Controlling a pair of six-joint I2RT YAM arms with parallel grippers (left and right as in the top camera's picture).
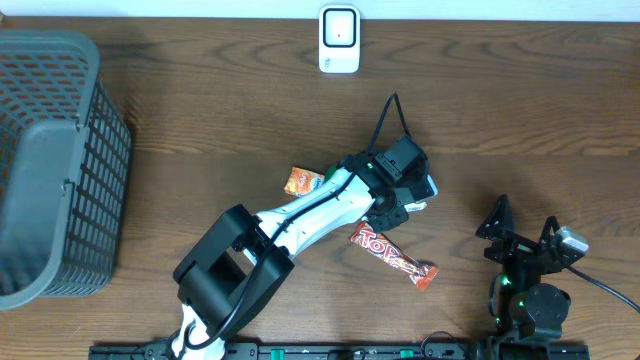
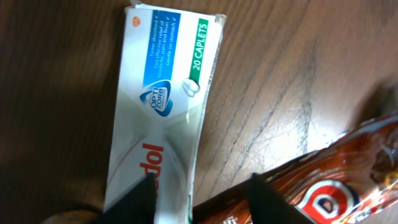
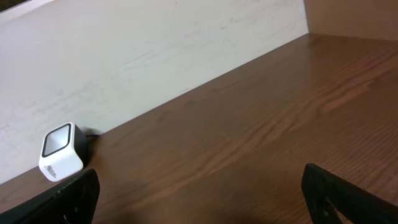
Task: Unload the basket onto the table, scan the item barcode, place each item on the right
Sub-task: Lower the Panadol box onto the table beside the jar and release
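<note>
Grasp step judged in hand. Caplet box (image 2: 168,93) lies mid-desk beside chocolate bar (image 1: 393,255). Left tool (image 2: 202,186) is set over its end; pinch cannot be told. Right tool (image 3: 200,177) is spread near front-right corner. Next: box must be pinched, lifted, barcode faced to scanner (image 1: 339,38) at rear edge.

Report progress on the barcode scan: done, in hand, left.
Done: left claw sits at the caplet box. In hand: grasping it; a firm grip isn't visible, and the candy bar crowds it. Left: lift, carry to the scanner, scan it. Right claw idles open.
</note>
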